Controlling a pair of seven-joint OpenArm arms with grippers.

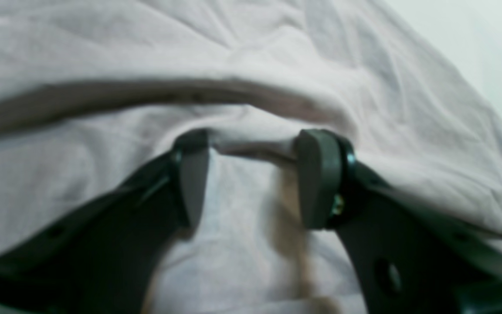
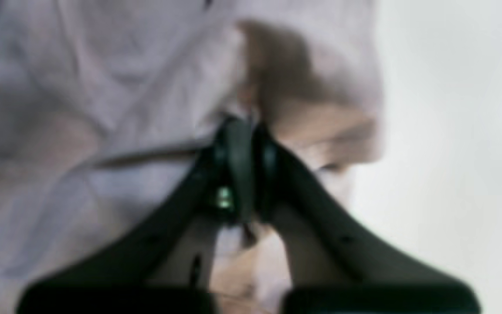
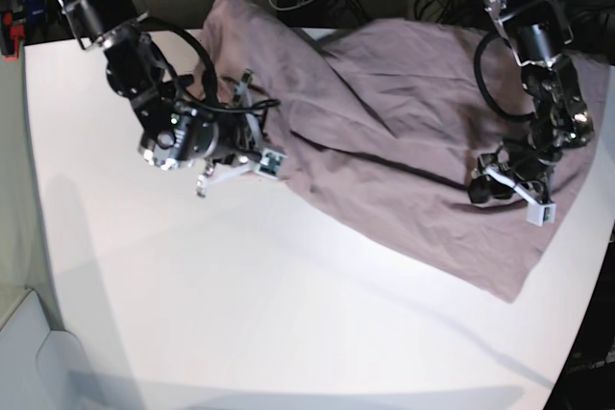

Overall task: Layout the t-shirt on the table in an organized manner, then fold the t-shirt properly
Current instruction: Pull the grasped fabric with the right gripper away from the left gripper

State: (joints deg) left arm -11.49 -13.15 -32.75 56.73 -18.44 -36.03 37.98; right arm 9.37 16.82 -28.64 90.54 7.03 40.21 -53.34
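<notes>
Your t-shirt (image 3: 404, 122) lies spread, wrinkled, across the table (image 3: 240, 285) far side. Right gripper (image 2: 242, 144) clamped on its edge; left gripper (image 1: 251, 150) jaws apart, straddling a fabric fold.

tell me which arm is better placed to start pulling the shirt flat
The right arm, probably. Its gripper has its jaws shut on the shirt's edge beside bare table. The left gripper straddles a fold with jaws apart, gripping nothing yet.

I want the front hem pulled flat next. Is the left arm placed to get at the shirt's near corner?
Probably yes: the left gripper already rests on the t-shirt, and the near corner lies uncovered on the table.
</notes>
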